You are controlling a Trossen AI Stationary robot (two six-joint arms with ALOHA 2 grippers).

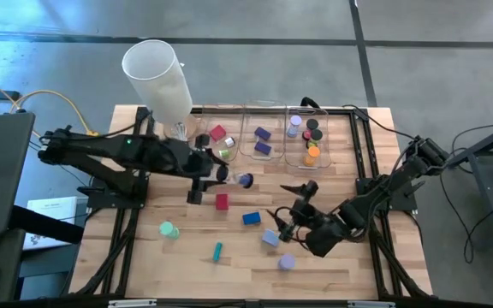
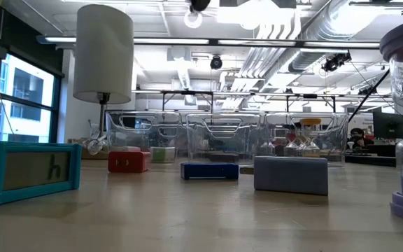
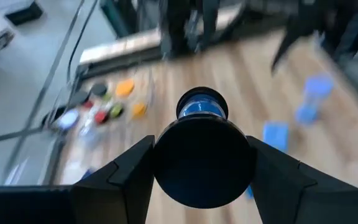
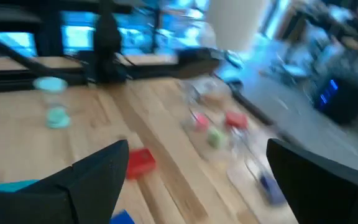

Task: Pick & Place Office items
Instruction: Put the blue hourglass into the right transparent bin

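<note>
Your black-capped sand timer with blue sand sits clamped in the left gripper (image 1: 221, 174), just in front of the bins (image 1: 264, 137). Loose on the worktop (image 1: 349, 265) you have a red block (image 1: 222, 201) nearest the bins, then a blue block (image 1: 251, 219), a lavender block (image 1: 270, 239), a green sand timer, a teal block (image 1: 217, 251) and a lavender sand timer farthest from them. Inside the bins lie a red block, a green roll, two purple blocks, and black, orange and lavender sand timers.

Clear bins (image 1: 264, 128), tall white cylinder (image 1: 159, 79)
</note>
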